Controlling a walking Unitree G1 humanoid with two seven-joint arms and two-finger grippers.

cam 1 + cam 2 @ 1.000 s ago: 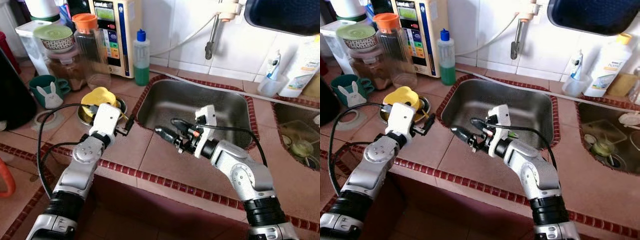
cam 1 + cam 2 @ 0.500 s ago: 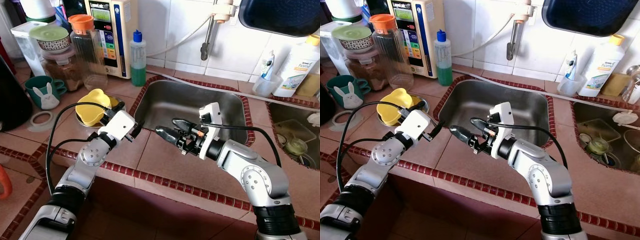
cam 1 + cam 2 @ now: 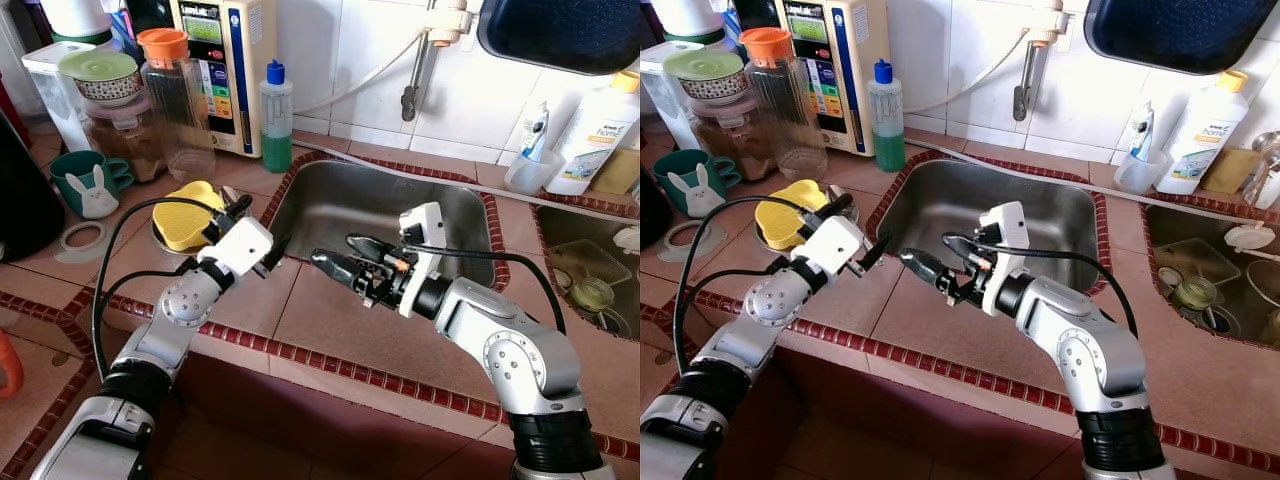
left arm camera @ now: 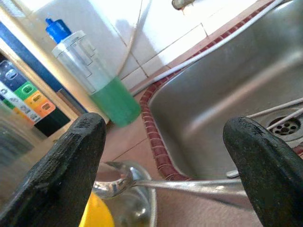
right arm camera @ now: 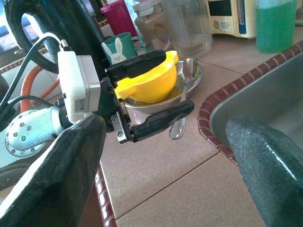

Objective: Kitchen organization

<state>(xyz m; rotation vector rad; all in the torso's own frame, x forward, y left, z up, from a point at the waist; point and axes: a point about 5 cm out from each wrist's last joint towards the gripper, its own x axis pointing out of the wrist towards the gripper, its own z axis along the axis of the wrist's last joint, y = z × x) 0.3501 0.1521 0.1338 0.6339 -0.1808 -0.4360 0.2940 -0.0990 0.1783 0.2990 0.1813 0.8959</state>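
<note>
- Here, at the upper left of the head view, a clear jar with a pale green lid (image 3: 105, 75) and a tall clear jug with an orange cap (image 3: 178, 95) stand against the wall, with a white water unit with coloured buttons (image 3: 228, 70) just beside them.
- Below these, at left, a teal mug with a white rabbit face (image 3: 92, 183) sits on the terracotta-tiled counter (image 3: 340, 320).
- Left of centre, a yellow plastic bowl (image 3: 187, 203) rests tilted in a shallow steel dish (image 3: 768, 240), and a steel spoon (image 5: 183, 97) lies across the dish's rim towards the sink.
- The left gripper (image 3: 256, 232) hangs just above the counter beside that dish, its two black fingers (image 5: 158, 120) spread apart with nothing between them; one finger lies over the bowl's edge.
- In the upper centre, a clear bottle of green liquid with a blue cap (image 3: 275, 118) stands near the sink's corner.
- In the middle, the stainless steel sink (image 3: 390, 205) is rimmed with dark red tile.
- The right gripper (image 3: 342, 256) reaches leftward over the sink's near edge, pointing at the left gripper, its fingers likewise parted and holding nothing.
- At the upper right, a white detergent bottle (image 3: 598, 125) stands by the wall.
</note>
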